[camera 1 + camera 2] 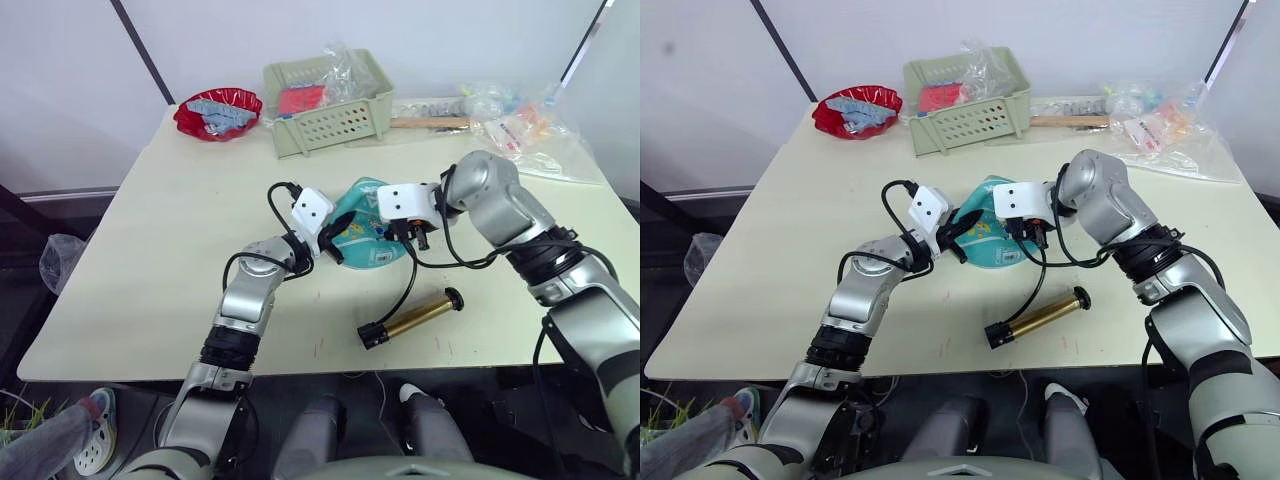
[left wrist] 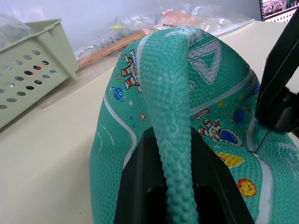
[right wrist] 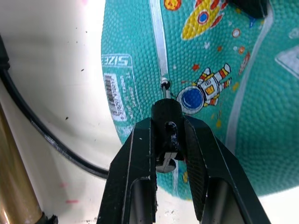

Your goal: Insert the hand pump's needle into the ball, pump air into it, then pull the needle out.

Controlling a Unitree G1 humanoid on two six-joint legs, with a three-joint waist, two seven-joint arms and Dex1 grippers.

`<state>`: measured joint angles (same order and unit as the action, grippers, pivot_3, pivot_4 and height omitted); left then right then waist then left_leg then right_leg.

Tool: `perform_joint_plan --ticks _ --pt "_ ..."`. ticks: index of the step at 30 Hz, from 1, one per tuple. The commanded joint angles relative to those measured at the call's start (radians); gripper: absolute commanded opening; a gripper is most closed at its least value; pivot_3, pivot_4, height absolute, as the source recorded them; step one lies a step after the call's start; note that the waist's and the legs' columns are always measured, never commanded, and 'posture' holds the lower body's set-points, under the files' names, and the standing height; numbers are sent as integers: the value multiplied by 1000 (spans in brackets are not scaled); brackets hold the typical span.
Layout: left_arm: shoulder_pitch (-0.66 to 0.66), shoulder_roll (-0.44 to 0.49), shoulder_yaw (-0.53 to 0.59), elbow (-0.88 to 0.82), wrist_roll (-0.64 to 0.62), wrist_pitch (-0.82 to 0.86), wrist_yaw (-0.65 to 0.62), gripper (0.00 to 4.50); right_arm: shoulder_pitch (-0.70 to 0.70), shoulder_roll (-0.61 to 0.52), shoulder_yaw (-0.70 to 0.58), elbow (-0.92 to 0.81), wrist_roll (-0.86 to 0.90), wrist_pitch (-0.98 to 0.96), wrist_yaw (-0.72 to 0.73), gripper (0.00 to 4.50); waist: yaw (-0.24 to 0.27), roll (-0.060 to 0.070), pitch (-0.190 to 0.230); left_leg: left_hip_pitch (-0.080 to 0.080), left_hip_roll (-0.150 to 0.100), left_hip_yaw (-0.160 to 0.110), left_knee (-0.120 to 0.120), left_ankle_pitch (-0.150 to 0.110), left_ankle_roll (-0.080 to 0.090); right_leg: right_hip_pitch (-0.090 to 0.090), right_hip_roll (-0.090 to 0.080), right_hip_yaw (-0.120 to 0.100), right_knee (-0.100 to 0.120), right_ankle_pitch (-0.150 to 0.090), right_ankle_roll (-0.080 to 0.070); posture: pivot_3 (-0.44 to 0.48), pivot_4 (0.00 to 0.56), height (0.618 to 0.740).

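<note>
The ball [image 1: 362, 238] lies slack and partly flat on the desk [image 1: 160, 230], between the two claws. The left claw [image 2: 180, 186] pinches a raised fold of the ball's skin. The right claw [image 3: 169, 140] is closed on the black fitting at the hose [image 1: 405, 290] end. The needle [image 3: 166, 91] points straight ahead of its fingertips, with its tip at the valve hole on a white stripe; whether it has entered cannot be told.

Risks from here:
- The needle appears thin. If the right claw pushes off-axis to the valve, the needle is likely to bend or skid across the rubber.
- The ball is soft. If the left claw's fold slips, the skin can buckle away and the valve can shift.
- The hose runs back from the right claw to the pump [image 1: 412, 318], which lies loose on the desk below that claw. A tug could drag it.

Well beyond both claws stand a green basket [image 1: 330, 110], a red bowl [image 1: 217, 112] and some plastic bags [image 1: 520, 125]. None of them blocks the work.
</note>
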<state>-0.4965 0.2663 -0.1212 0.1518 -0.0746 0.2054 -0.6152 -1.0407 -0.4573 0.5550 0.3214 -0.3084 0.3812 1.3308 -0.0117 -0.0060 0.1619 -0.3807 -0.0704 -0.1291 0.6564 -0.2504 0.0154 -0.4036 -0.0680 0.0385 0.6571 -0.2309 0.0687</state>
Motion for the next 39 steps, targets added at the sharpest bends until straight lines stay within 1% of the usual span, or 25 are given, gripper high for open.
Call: perform_joint_plan --ticks 1,12,22,33,36,39 --pt "21 -36 -86 35 14 35 -35 2 10 80 25 -24 21 -23 -21 329 -1 0 -1 0 0 0 0 0 0 0 0 0 0 0 0 0 150 740" --pt "38 -45 -84 26 18 42 -33 2 49 143 16 -4 -11 0 -71 329 -6 -4 -14 2 2 1 -3 0 0 0 3 1 0 0 -1 0 150 740" --pt "42 -54 -87 24 24 43 -32 2 80 164 -1 -12 -13 17 -82 329 -9 -4 -21 3 3 1 -4 0 -1 0 4 1 0 -1 -2 0 150 740" --pt "34 -47 -73 47 32 29 -40 2 86 93 -66 -57 -5 46 -62 329 -5 -4 -23 3 3 1 -4 0 -1 1 4 1 -1 -1 -2 0 150 740" --pt "33 -38 -69 56 36 19 -46 2 85 45 -91 -104 10 75 -34 329 -2 -3 -22 2 3 0 -4 0 -1 0 4 1 -2 -1 -2 0 150 740" --pt "33 -34 -68 63 38 12 -51 2 88 26 -93 -129 30 94 -25 329 1 -1 -21 1 3 -1 -4 0 -1 0 3 0 -3 -1 -2 0 150 740"
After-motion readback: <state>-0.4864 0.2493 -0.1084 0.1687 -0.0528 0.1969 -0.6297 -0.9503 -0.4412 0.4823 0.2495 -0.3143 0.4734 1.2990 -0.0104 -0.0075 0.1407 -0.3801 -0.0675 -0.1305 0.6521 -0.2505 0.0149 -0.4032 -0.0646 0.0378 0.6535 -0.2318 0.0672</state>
